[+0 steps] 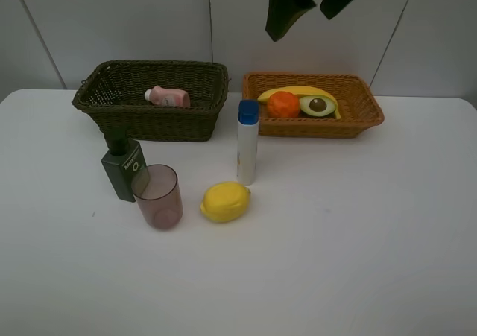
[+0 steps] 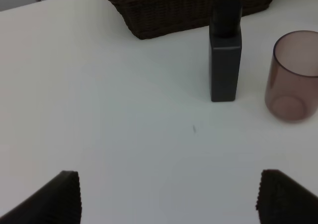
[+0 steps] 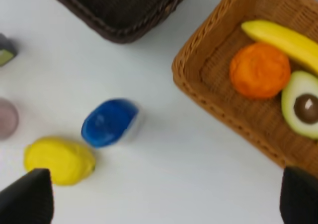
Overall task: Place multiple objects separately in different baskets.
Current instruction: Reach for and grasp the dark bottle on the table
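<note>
Four items, lemon, tumbler, pump bottle and blue-capped bottle, sit on the counter. Banana, orange and avocado half lie in the orange-tan basket, pink bottle in the dark basket. Left claw and right claw gape wide, empty.

High camera: off the arms, in front and above, tilted down over the white table toward the back wall.
Left wrist camera: low and close, facing the dark basket, pump bottle and tumbler.
Right wrist camera: higher, almost straight down on the blue-capped bottle, lemon and orange-tan basket.
Shared: the high view takes in all of these.
</note>
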Robot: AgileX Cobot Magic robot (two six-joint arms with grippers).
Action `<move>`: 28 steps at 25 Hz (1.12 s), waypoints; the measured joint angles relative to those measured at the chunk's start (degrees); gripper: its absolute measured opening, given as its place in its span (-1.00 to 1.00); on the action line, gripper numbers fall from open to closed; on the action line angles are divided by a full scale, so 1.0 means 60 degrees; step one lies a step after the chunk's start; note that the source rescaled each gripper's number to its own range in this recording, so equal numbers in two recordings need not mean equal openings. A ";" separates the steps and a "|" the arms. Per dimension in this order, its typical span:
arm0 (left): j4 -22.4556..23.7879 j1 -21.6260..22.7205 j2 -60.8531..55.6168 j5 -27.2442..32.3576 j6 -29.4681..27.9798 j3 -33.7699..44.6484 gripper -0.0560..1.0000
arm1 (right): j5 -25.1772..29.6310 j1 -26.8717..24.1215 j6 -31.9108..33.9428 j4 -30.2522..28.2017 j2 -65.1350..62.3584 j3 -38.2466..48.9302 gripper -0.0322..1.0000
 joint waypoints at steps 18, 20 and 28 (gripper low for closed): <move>0.0000 0.0000 0.0000 0.0000 0.0000 0.0000 0.90 | 0.0032 0.0011 0.0188 0.0650 -0.7621 0.6906 0.81; 0.0000 0.0000 0.0000 0.0000 0.0000 0.0000 0.90 | -0.0150 0.0011 0.0188 0.0650 -0.8781 0.7720 0.81; 0.0000 0.0000 0.0000 0.0000 0.0000 0.0000 0.90 | -0.1373 0.0011 0.0526 0.0828 -1.2389 1.0602 0.81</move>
